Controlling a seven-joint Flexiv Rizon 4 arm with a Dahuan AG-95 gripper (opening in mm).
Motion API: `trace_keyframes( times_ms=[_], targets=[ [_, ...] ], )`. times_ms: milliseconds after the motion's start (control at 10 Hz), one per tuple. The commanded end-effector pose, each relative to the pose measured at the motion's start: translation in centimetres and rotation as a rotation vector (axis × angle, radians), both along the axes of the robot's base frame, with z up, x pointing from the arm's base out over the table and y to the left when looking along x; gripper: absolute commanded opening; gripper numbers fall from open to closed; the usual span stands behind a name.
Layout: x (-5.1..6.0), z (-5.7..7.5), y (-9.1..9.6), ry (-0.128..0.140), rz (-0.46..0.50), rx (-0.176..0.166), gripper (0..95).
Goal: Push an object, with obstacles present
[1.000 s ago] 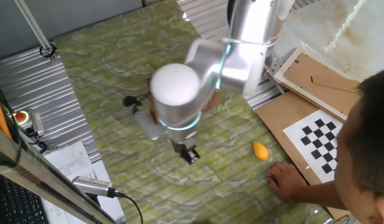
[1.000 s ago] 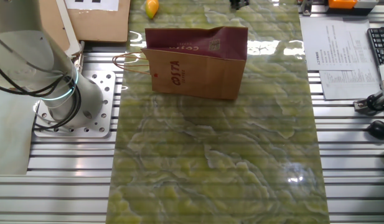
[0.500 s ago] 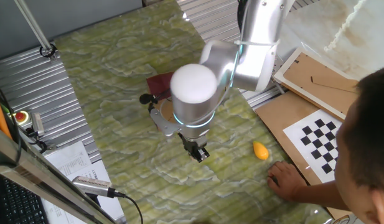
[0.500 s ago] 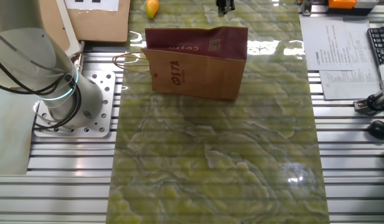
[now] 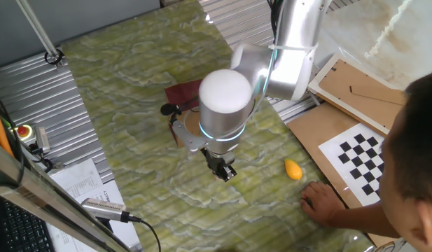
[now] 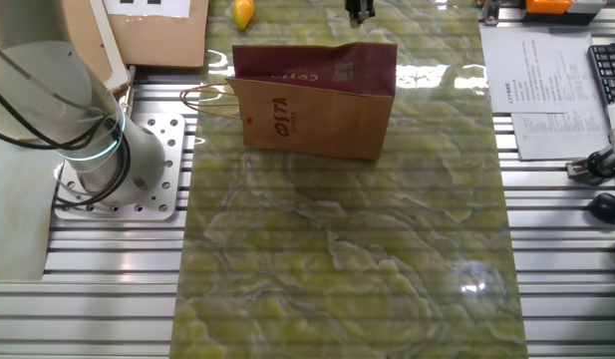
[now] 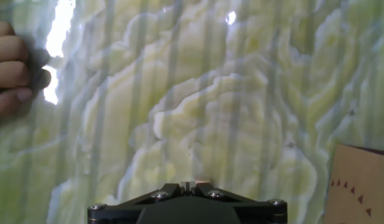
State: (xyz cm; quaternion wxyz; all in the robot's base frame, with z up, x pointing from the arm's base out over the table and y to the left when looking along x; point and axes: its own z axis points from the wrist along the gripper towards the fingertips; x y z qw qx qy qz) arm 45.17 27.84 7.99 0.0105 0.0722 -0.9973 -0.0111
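Bench (image 6: pixel 387 249) of green marbled stone. Paper bag (image 6: pixel 317 110) is lying on its side on it, COSTA lettering on the near face in the other fixed view. The end effector (image 5: pixel 223 172) is held low over the bench on the far side of the bag from that camera, near the bag but apart from it. In the hand view its jaws are seen drawn together with nothing gripped. The tan cube is perhaps made out at the fingertips in one fixed view, but not in the other. In the hand view a small pale patch (image 7: pixel 188 184) is noted right at the fingertips; it may be the cube, but that cannot be told. An orange lump (image 5: pixel 293 169) lies beyond the end effector, further from the bag, and a person's hand (image 5: pixel 319 201) is rested on the bench beyond the lump. Risks judged from here: with so small a cube, an off-centre contact is likely to let it slip past the narrow closed tips and be lost from the push line. A stroke carried toward the bag may jam the cube against the paper or tip the light bag. A stroke away from the bag may knock the lump or reach the person's hand. If the tips are lowered too far, the stone may be scraped.
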Motion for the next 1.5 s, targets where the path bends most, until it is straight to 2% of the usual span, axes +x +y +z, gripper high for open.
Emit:
trace_keyframes(
  times_ms=[100,300,500,700,1200,1500],
  targets=[
    [-0.1,-0.5,0.4,0.100,-0.023,0.000,0.0],
    [-0.8,-1.4,0.8,0.123,-0.062,-0.005,0.0],
    [-1.9,-2.3,0.5,0.119,-0.079,-0.004,0.0],
    [-2.6,-2.8,0.2,0.131,-0.089,-0.006,0.0],
    [-4.7,-4.4,-0.1,0.133,-0.070,-0.001,0.0],
    [-4.9,-5.3,-0.1,0.133,-0.077,-0.004,0.0]
  ],
)
